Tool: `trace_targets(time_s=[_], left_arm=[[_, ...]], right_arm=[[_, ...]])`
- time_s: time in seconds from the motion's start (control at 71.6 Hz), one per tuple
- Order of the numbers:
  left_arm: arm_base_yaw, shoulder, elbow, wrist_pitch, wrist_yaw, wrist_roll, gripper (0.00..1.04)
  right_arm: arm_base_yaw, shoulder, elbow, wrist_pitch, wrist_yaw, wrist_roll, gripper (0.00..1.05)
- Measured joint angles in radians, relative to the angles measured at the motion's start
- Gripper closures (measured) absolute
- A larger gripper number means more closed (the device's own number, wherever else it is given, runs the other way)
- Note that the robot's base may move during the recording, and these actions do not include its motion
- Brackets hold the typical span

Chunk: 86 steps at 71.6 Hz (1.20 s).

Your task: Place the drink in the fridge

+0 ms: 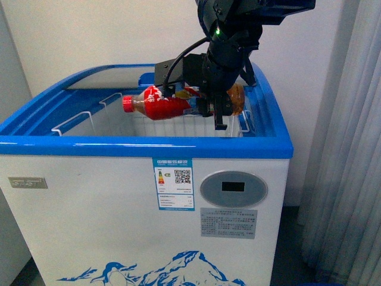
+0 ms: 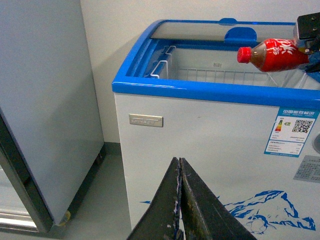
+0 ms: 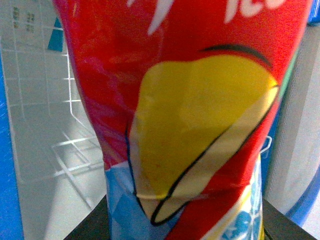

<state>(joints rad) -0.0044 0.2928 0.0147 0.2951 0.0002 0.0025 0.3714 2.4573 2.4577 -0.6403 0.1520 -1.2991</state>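
Observation:
The drink (image 1: 164, 105), a clear bottle with red cap, red label and amber liquid, lies sideways in my right gripper (image 1: 215, 110), cap pointing left, above the open top of the fridge (image 1: 143, 214). The fridge is a white chest freezer with a blue rim, a penguin-and-mountain decal and an oval grey panel. The drink's label fills the right wrist view (image 3: 190, 120). In the left wrist view the drink (image 2: 277, 55) hangs over the fridge (image 2: 200, 130). My left gripper (image 2: 179, 165) is shut and empty, low in front of the fridge's front wall.
White wire baskets (image 1: 83, 122) hang inside the fridge opening. The sliding glass lid (image 1: 107, 77) is pushed to the back. A plain grey-white cabinet (image 2: 40, 100) stands left of the fridge. A curtain (image 1: 345, 149) hangs at the right.

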Motion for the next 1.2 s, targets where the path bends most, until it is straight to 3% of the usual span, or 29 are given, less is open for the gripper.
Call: trace_targets(time_s=[0.168,0.447,0.489,0.67,0.768,0.852,1.019,1.201], left_arm=[[0.000,-0.048,0.000,-0.049,0.000,0.000,1.02],[0.000,-0.117,0.000,-0.119,0.000,0.000,1.02],[0.000,-0.208,0.000,-0.243,0.000,0.000,1.02],[0.000,-0.286,0.000,-0.292,0.000,0.000,1.02],[0.000,-0.286,0.000,-0.293,0.000,0.000,1.02],[0.000,-0.286,0.000,-0.293,0.000,0.000,1.02],[0.000,-0.286,0.000,-0.294,0.000,0.000,1.02],[0.000,-0.286,0.000,-0.294,0.000,0.000,1.02]], right_arm=[[0.003,-0.009,-0.042,0.026,0.007,0.005,0.64],[0.011,-0.100,-0.196,0.100,-0.040,0.051,0.16],[0.013,-0.164,-0.249,0.129,-0.055,0.058,0.06],[0.001,-0.414,-0.470,0.273,-0.111,0.163,0.08],[-0.031,-0.571,-0.631,0.352,-0.097,0.319,0.08],[-0.072,-0.711,-0.756,0.323,-0.071,0.492,0.08],[-0.240,-1.135,-1.101,0.071,-0.127,1.037,0.08],[-0.382,-1.567,-1.361,-0.235,-0.309,1.400,0.08]])
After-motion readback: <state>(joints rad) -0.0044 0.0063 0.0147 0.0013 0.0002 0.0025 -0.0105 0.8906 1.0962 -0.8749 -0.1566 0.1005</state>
